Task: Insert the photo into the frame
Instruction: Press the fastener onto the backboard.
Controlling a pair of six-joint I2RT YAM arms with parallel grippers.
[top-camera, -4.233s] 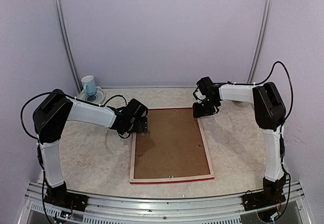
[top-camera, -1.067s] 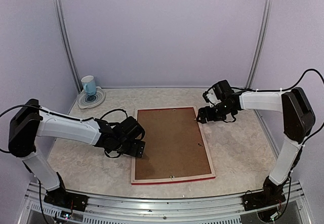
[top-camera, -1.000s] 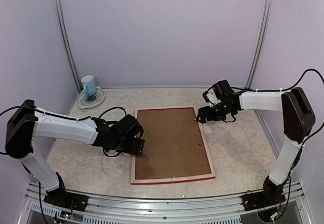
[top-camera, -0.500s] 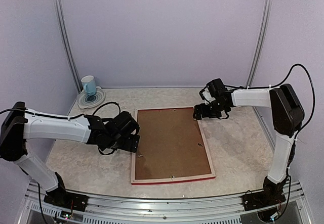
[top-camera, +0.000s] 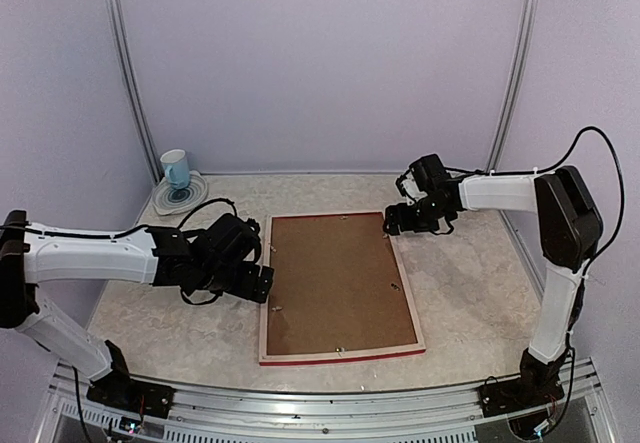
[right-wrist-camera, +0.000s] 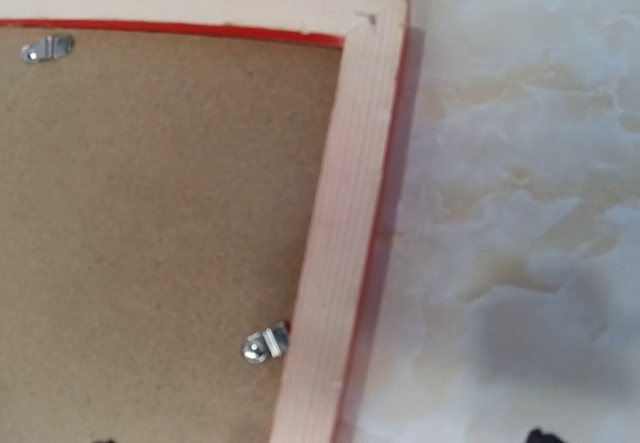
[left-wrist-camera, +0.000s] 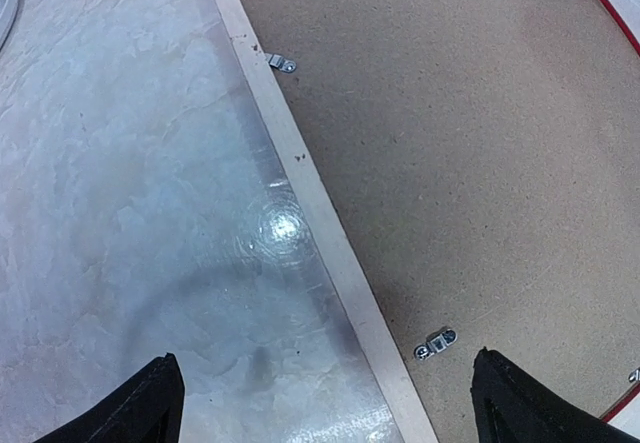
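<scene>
Both wide open and empty: left claw and right claw hover at the frame edges. I'd nudge each clip gently over the backing board.

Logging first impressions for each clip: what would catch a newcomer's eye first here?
The big frame lying face down at the centre of the table, brown backing board up, draws the eye first. Then the two open grippers beside it: the left gripper at its left edge, the right gripper over its far right corner. A blue cup stands on a plate at the far left.
</scene>
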